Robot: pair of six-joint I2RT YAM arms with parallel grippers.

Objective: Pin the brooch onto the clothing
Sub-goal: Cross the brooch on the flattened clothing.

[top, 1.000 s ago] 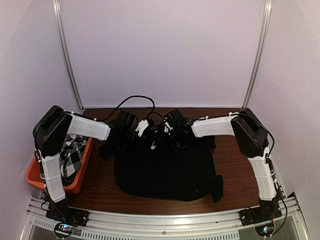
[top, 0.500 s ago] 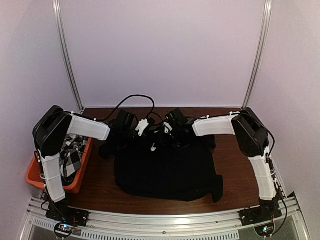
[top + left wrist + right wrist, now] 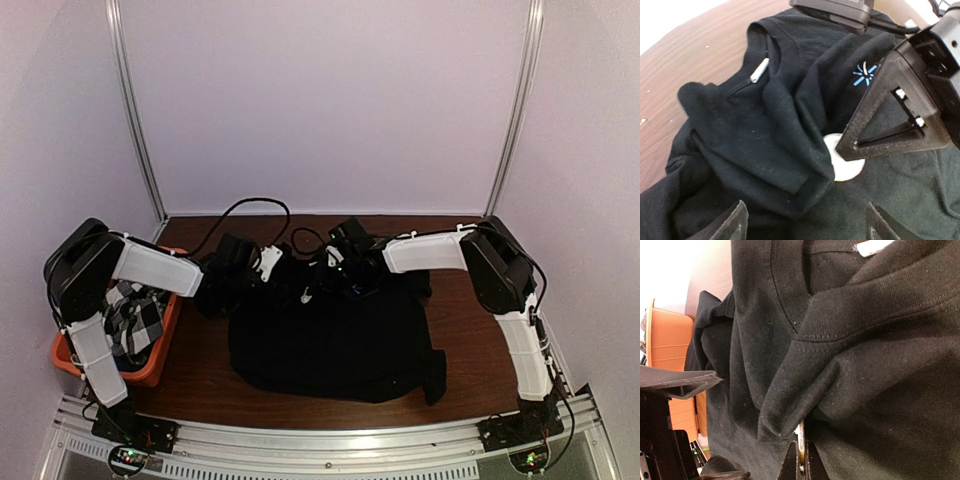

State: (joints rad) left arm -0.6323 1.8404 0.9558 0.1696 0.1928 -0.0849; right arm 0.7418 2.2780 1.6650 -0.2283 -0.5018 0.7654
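Right gripper (image 3: 800, 461) pinches brooch (image 3: 845, 171) at shirt (image 3: 765, 140) fold, print (image 3: 864, 75) at 1 o'clock; left gripper (image 3: 807, 223) wide open. Pinning looks unfinished imo.

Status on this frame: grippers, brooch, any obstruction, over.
Left gripper open above T-shirt. Right gripper shut on brooch, near starburst print. Fabric fold bunched against brooch.

brooch (image 3: 847, 171) half hidden, under clothing (image 3: 765, 125) fold
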